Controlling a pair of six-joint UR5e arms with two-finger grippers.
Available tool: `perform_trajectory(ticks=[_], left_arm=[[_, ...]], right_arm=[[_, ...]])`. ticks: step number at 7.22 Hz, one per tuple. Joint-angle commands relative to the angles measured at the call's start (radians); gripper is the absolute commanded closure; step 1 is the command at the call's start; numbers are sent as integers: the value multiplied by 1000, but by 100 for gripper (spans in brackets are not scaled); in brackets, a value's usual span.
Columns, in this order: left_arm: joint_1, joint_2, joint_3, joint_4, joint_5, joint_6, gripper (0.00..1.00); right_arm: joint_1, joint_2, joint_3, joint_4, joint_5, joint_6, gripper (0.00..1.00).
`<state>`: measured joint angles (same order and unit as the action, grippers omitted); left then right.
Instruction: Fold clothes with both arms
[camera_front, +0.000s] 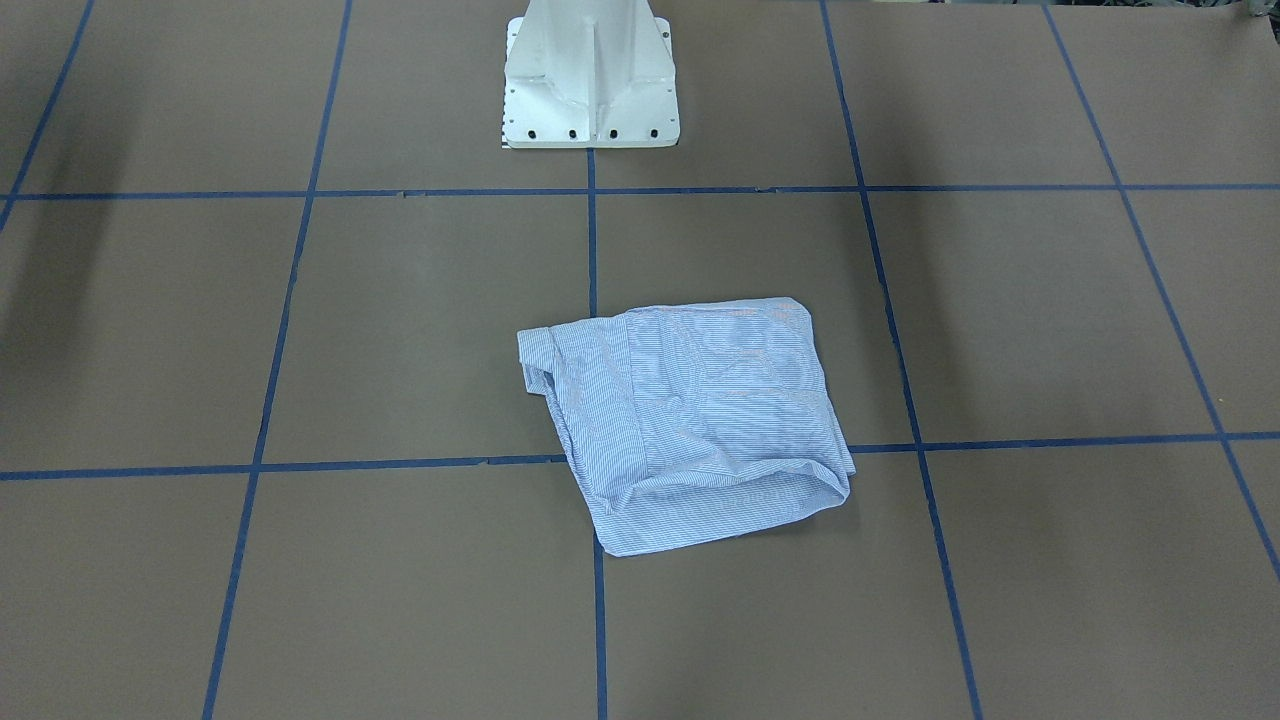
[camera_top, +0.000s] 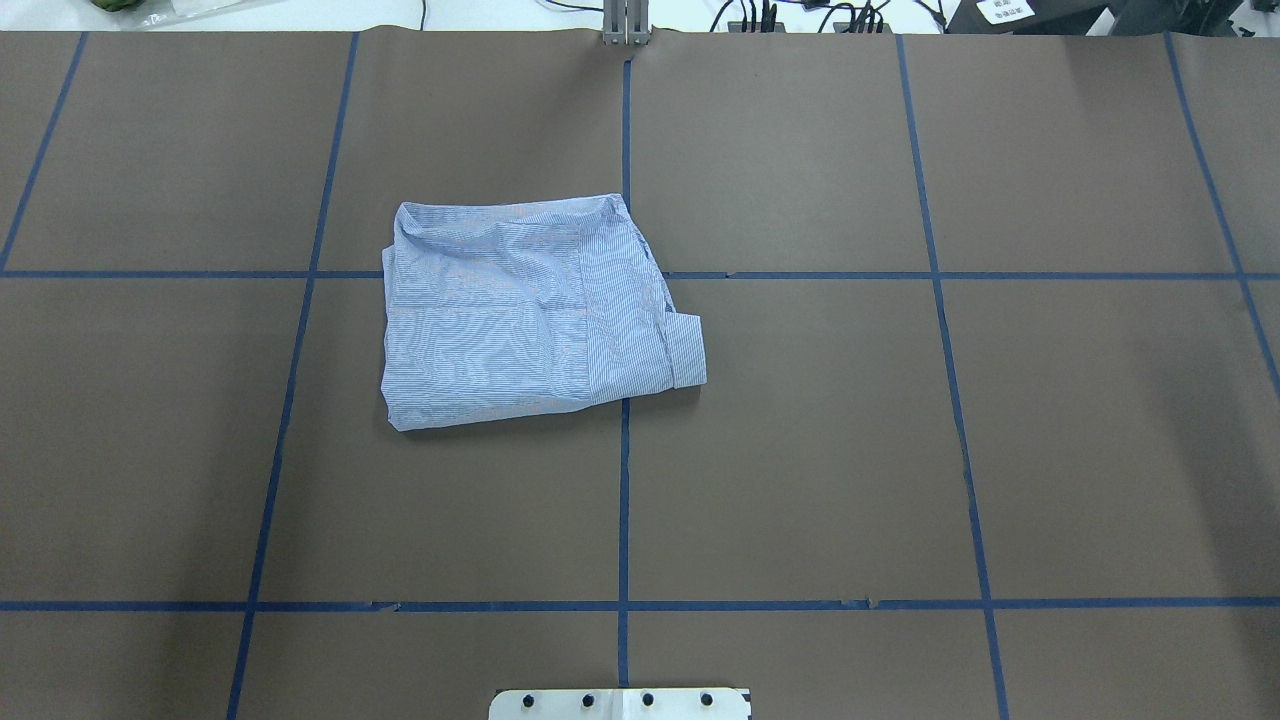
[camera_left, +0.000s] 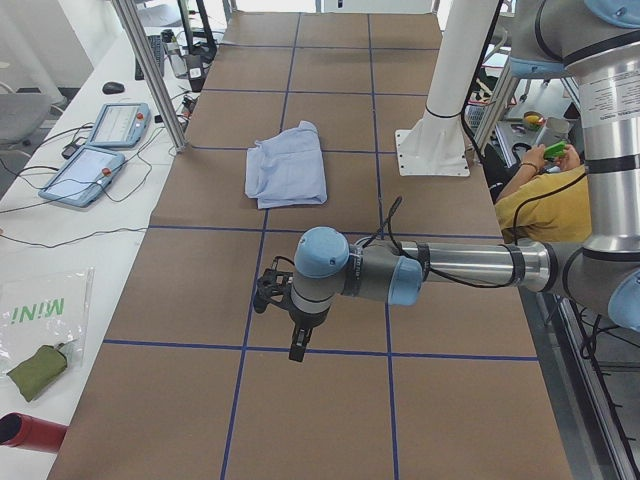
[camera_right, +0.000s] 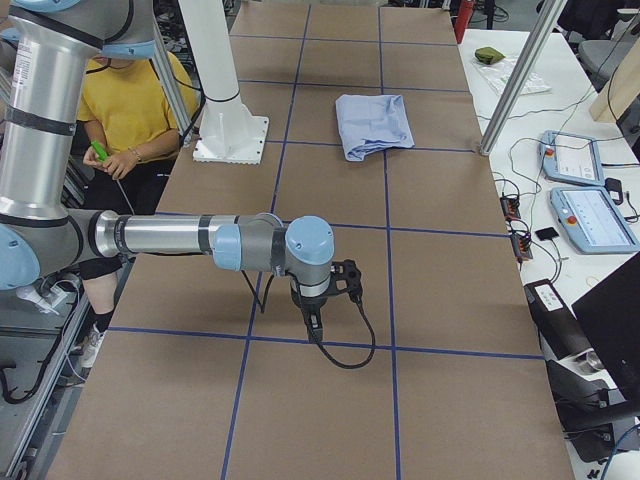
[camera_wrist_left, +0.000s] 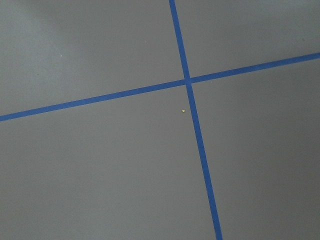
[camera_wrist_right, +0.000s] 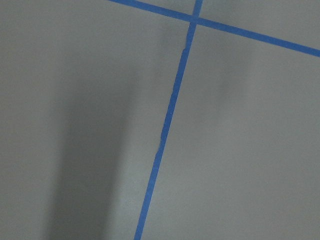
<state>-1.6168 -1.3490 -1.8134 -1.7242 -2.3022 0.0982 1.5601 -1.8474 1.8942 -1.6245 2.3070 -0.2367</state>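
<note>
The light blue striped shirt lies folded into a rough rectangle on the brown table, near its middle; it also shows in the overhead view and both side views. No arm touches it. My left gripper hangs over bare table far from the shirt, toward the table's left end. My right gripper hangs likewise toward the right end. Both show only in the side views, so I cannot tell whether they are open or shut. Both wrist views show only brown table and blue tape lines.
The white pedestal stands at the robot's side of the table. Metal posts rise at the far edge. Teach pendants lie on the side bench. A person in yellow sits behind the robot.
</note>
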Motion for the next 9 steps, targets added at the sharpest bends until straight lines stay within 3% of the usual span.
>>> perform_trajectory(ticks=[1,9], left_arm=[[0,1,0,0,1,0,0],[0,16,8,2,3,0,0]], right_arm=[[0,2,0,0,2,1,0],[0,10,9,0,8,5,0]])
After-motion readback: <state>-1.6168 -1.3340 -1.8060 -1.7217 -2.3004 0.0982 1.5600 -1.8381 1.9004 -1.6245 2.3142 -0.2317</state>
